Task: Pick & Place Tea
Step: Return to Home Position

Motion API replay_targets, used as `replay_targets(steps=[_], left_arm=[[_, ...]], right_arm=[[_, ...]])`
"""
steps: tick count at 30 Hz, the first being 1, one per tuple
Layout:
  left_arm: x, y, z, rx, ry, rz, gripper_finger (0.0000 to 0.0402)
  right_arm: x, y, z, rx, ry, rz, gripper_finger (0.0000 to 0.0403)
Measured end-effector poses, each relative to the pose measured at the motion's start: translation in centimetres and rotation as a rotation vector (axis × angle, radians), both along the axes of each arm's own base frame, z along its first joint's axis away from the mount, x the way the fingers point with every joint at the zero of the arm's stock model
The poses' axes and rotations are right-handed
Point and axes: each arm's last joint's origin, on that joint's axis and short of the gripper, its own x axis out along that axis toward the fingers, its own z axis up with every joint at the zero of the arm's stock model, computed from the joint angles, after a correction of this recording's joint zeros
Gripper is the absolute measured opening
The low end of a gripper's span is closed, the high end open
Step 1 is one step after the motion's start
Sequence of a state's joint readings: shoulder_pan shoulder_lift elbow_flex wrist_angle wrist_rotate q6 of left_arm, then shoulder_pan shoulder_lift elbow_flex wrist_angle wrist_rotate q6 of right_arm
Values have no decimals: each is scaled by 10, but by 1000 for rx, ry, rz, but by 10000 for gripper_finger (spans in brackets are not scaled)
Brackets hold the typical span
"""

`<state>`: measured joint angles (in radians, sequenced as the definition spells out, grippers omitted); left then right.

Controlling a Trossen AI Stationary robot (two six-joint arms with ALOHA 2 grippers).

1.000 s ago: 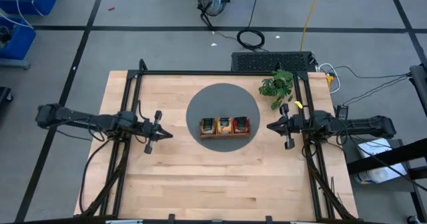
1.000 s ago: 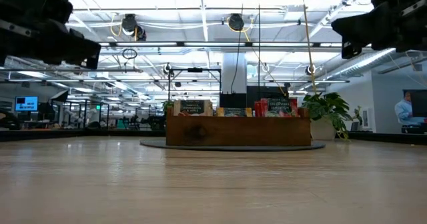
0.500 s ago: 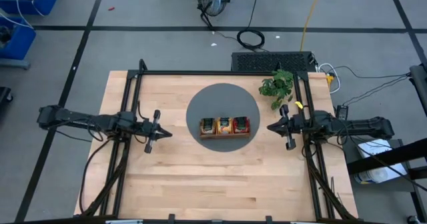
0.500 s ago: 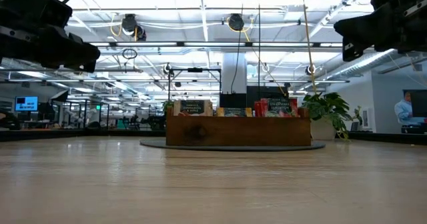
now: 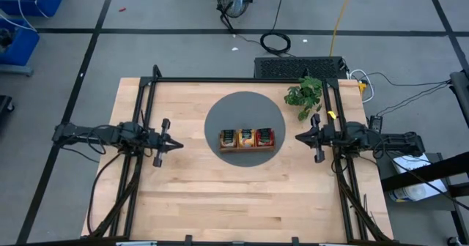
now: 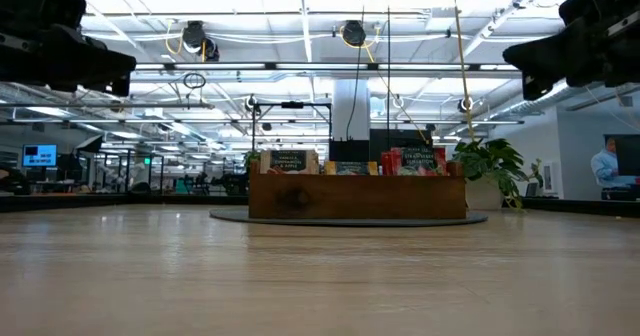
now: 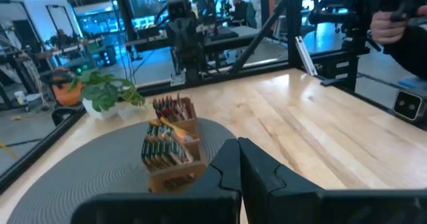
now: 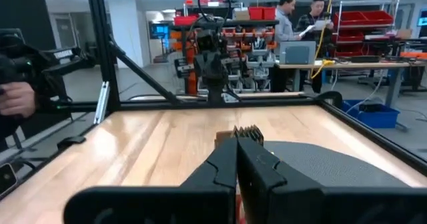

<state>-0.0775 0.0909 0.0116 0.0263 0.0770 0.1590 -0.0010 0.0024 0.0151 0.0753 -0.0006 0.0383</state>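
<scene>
The tea sachets (image 5: 247,137) stand on edge in a brown wooden three-compartment tray (image 5: 247,148): pale ones at the left, orange-yellow in the middle, red (image 5: 264,137) at the right. The tray rests on a round grey mat (image 5: 244,107) at mid-table. My left gripper (image 5: 176,143) hovers left of the mat, shut and pointing level at the tray (image 7: 175,174). My right gripper (image 5: 297,137) hovers at the mat's right edge, shut and pointing level at the tray. The right wrist view shows only the sachets' tops (image 8: 245,134) past my fingers. Neither gripper holds anything.
A small potted plant (image 5: 304,94) stands at the far right of the table, just beyond my right gripper. A black metal frame (image 5: 242,80) runs along the table's far, left and right sides. Bare wood lies near of the mat (image 5: 242,195). People stand in the room beyond (image 8: 300,17).
My left gripper has drawn back toward the table's left edge, away from the mat, staying shut and level. The tray and the tea have not moved.
</scene>
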Motion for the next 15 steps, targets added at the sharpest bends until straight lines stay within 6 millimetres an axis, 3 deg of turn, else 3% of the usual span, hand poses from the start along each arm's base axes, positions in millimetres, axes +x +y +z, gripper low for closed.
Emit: replay_targets(steps=[7, 15], left_arm=[[1, 0, -2, -21, 22, 15, 2], [1, 1, -2, -156, 46, 52, 35]], right_arm=[[0, 0, 1, 0, -12, 1, 0], [-1, 0, 7, 0, -77, 0, 0]])
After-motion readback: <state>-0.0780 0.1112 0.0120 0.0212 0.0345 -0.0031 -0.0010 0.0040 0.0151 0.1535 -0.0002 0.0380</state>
